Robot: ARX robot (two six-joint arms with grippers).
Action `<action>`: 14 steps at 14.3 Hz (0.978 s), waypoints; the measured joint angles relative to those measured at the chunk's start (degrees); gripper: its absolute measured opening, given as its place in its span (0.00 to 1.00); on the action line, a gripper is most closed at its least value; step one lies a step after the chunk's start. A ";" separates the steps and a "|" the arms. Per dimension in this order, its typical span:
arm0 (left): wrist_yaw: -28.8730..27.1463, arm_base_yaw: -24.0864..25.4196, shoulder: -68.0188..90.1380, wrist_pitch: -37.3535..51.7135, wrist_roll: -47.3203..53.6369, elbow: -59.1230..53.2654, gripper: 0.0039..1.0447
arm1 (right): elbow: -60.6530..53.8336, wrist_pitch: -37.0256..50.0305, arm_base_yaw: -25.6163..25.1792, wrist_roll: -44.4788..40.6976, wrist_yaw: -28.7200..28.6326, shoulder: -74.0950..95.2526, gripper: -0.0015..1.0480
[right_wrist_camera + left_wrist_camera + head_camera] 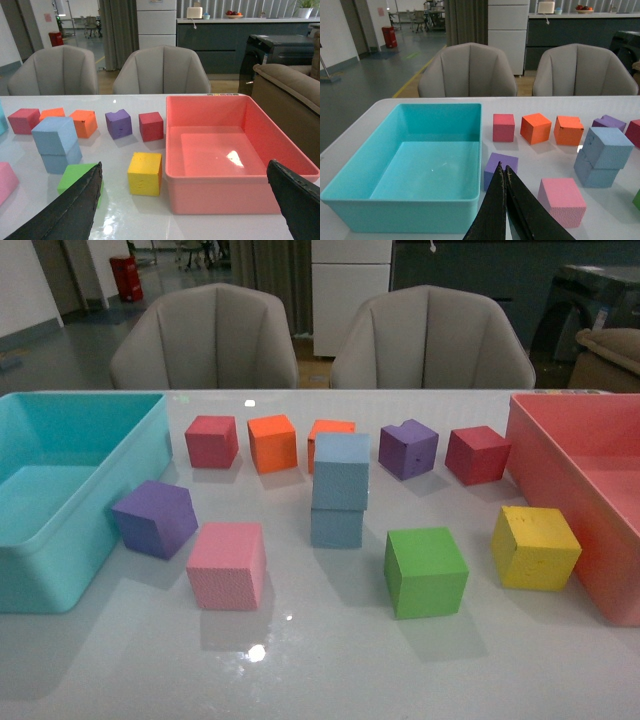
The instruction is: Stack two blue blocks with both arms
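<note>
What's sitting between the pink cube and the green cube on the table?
Front view: the stacked blue blocks sit between the pink cube and the green cube, set slightly farther back; the table straight between them is bare.

A glossy white table (330, 670) carries a teal bin (60, 540) at nine o'clock and a pink bin (560, 440) at three o'clock. Between them, toward twelve o'clock, a row runs red cube (212, 441), two orange cubes (272, 443), purple cube (408, 449), dark red cube (477, 454). At centre the lower blue block (336, 527) rests on the table, with another purple cube (155, 518), a pink cube (227, 565), a green cube (426, 571) and a yellow cube (535, 547) spread from eight to four o'clock.
</note>
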 joint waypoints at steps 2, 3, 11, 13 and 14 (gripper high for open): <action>5.90 6.97 -4.50 -2.36 0.02 -2.12 0.01 | 0.00 0.00 0.00 0.00 0.00 0.00 0.94; 6.51 6.97 -6.08 -3.23 0.02 -2.58 0.01 | 0.00 0.00 0.00 0.00 -0.02 0.00 0.94; 6.93 6.62 -16.37 -9.11 0.04 -5.88 0.01 | 0.00 0.00 0.00 0.00 -0.02 0.00 0.94; 6.91 6.62 -18.34 -11.65 0.04 -5.88 0.01 | 0.00 0.00 0.00 0.00 0.00 0.00 0.94; 6.91 6.62 -19.54 -13.18 0.04 -5.86 0.01 | 0.00 0.00 0.00 0.00 0.00 0.00 0.94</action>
